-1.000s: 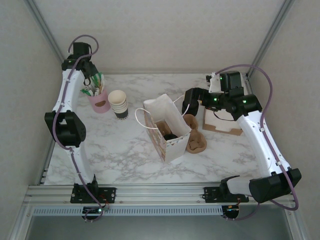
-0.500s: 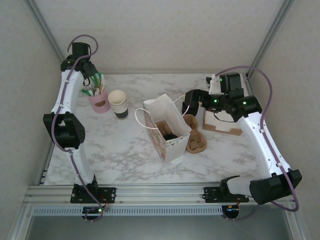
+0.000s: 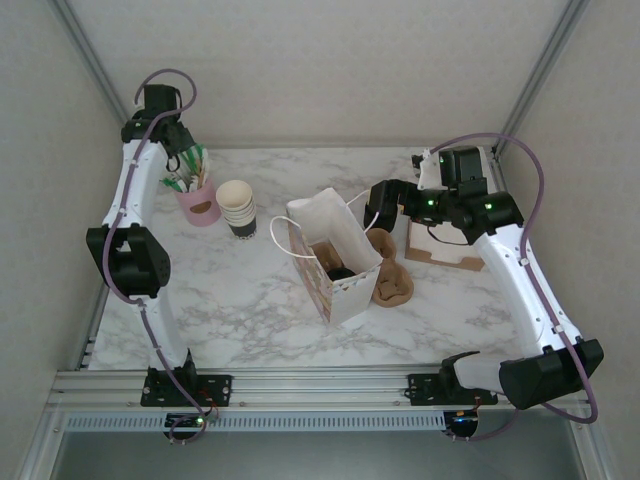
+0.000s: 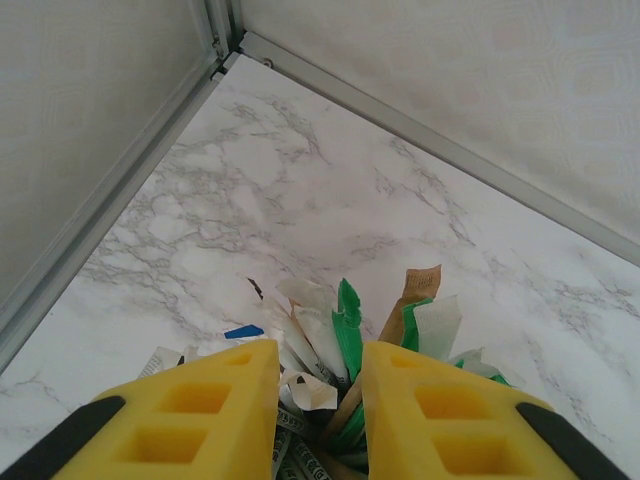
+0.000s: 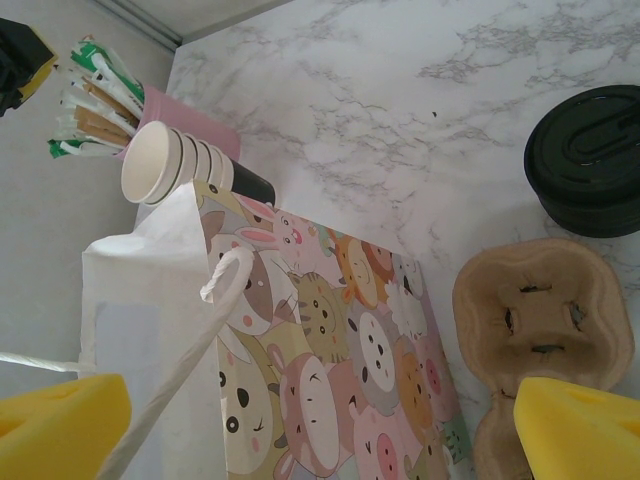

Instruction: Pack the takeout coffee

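The black lidded takeout coffee cup (image 3: 340, 271) still stands on the table outside the cartoon-print paper bag (image 3: 333, 225); my right gripper (image 5: 320, 428) gapes empty, my left gripper (image 4: 320, 372) barely parted over paper packets (image 4: 346, 322), grip unclear.

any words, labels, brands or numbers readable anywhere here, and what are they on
No text can be read.
paper bag: cartoon animals printed on it, no words.
sachets in the pink cup: any print is too small to read.
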Controlling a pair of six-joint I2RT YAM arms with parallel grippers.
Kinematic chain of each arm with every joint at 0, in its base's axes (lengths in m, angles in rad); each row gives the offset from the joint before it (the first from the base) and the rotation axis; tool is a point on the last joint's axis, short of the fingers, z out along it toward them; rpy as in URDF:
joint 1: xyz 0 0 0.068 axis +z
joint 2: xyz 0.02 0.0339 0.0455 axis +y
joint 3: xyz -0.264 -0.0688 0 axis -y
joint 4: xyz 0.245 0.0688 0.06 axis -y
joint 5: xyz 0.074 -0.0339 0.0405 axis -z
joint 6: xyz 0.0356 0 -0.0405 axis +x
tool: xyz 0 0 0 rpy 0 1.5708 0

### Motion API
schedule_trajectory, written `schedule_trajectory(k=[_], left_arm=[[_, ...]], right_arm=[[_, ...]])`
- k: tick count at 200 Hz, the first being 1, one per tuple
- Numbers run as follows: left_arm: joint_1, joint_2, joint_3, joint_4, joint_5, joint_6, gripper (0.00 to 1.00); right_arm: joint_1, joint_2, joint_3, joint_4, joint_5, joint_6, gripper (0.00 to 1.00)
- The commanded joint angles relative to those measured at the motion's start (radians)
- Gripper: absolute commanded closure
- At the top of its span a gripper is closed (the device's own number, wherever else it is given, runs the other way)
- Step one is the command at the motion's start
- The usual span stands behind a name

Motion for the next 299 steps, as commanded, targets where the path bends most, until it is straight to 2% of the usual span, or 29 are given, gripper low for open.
schedule_trajectory(k=[1, 43, 167, 251, 299], left_arm=[[-0.006, 0.000, 0.000, -0.002, -0.025, 0.009, 0.71], [-0.006, 0.010, 0.001, -0.006, -0.029, 0.008, 0.68], [-0.006, 0.032, -0.007, -0.013, -0.043, 0.008, 0.72], [-0.008, -0.033, -0.004, -0.017, -0.039, 0.007, 0.98], [-0.011, -0.118, 0.008, -0.020, -0.028, 0.008, 1.00]], right_arm=[[-0.006, -0.017, -0.015, 0.012, -0.018, 0.000, 0.01], [-0.006, -0.017, -0.018, 0.012, -0.017, -0.002, 0.01], [-0.008, -0.015, -0.029, 0.015, -0.013, -0.007, 0.01], [-0.008, -0.010, -0.028, 0.020, -0.017, -0.008, 0.01], [-0.008, -0.010, -0.020, 0.014, -0.016, -0.009, 0.01]])
